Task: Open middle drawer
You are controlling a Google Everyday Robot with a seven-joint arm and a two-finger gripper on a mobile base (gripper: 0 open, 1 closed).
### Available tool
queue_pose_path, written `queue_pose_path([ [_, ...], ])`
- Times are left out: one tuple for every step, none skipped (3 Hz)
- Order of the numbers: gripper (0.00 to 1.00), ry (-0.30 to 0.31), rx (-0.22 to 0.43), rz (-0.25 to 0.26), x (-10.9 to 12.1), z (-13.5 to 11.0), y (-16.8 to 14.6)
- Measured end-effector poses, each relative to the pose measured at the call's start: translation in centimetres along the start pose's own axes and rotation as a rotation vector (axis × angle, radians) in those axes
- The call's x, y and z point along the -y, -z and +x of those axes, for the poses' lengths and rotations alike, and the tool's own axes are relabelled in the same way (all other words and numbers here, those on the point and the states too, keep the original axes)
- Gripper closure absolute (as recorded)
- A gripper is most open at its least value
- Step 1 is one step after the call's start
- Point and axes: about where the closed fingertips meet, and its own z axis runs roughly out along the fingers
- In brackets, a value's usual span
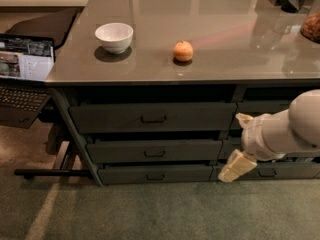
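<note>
The middle drawer [155, 151] is the mid-sized dark grey-green front in the left column under the counter. It has a small dark pull [152, 154] at its centre and stands shut, flush with the fronts above and below. My gripper [234, 146] is on the white arm at the right, just right of the middle drawer's right end and level with it. Its cream fingers [236, 165] are spread apart and hold nothing. It does not touch the pull.
A taller drawer front [152, 117] is above and the slimmest one [155, 174] below. A white bowl [114, 36] and an orange fruit [183, 50] sit on the grey counter [220, 39]. An open laptop [22, 66] is at the left. Green carpet [150, 211] lies in front.
</note>
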Motion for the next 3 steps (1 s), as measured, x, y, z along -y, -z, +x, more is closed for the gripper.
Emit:
queue_pose_path([
  [0.0,-0.045,0.07,0.03,0.1,0.0,-5.0],
  [0.0,-0.083,0.118,0.02,0.2,-0.6,-9.8],
  [0.0,-0.116,0.124,-0.025,0.0,-1.0,-14.3],
])
